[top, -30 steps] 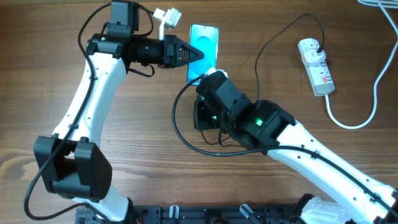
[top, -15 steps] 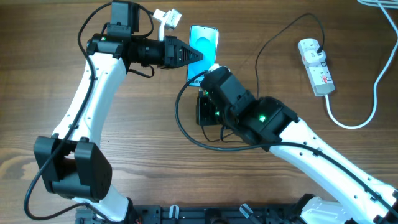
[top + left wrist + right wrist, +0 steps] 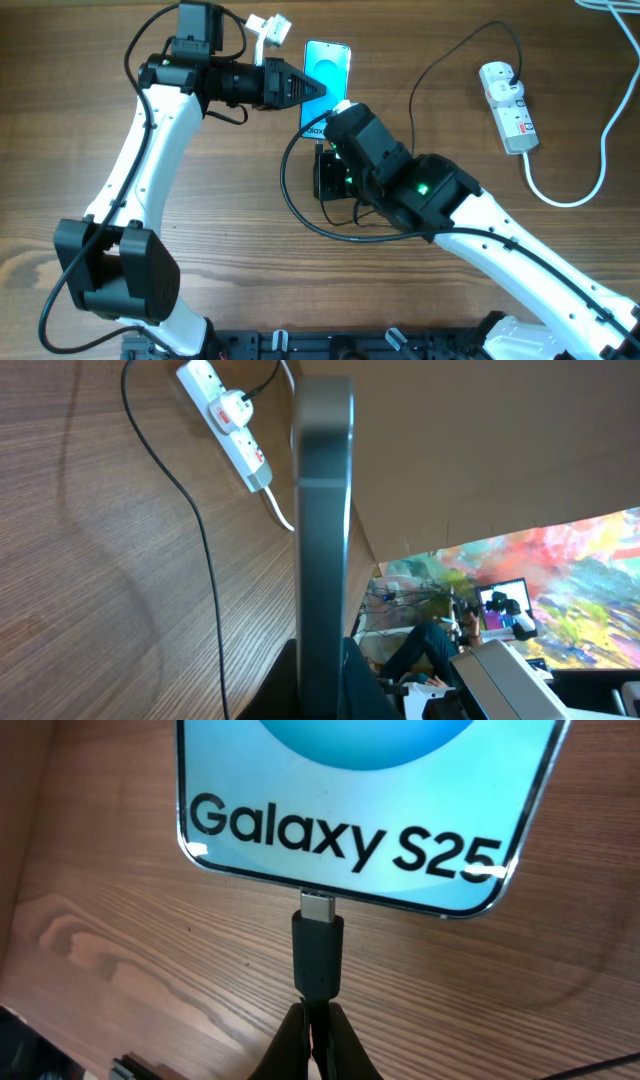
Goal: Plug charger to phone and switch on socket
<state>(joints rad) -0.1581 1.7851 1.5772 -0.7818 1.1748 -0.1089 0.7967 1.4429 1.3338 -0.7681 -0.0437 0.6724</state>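
Note:
The phone point(image 3: 328, 68) has a cyan screen and is held up over the table's far middle. My left gripper point(image 3: 312, 92) is shut on its left edge; in the left wrist view the phone point(image 3: 322, 520) shows edge-on between the fingers. In the right wrist view the phone point(image 3: 370, 810) reads "Galaxy S25". My right gripper point(image 3: 318, 1020) is shut on the charger plug point(image 3: 318, 955), whose metal tip touches the phone's bottom port. The black charger cable point(image 3: 295, 215) loops under the right arm and runs to the socket point(image 3: 508, 107), also in the left wrist view point(image 3: 228, 422).
The socket's thick white cord point(image 3: 590, 185) curves along the right edge of the table. A white clip-like part point(image 3: 270, 28) sticks up beside the left arm's wrist. The right arm's body covers the table's middle.
My right gripper has moved up toward the phone's bottom edge with the plug, mostly in the first half second. The left gripper and phone have stayed still.

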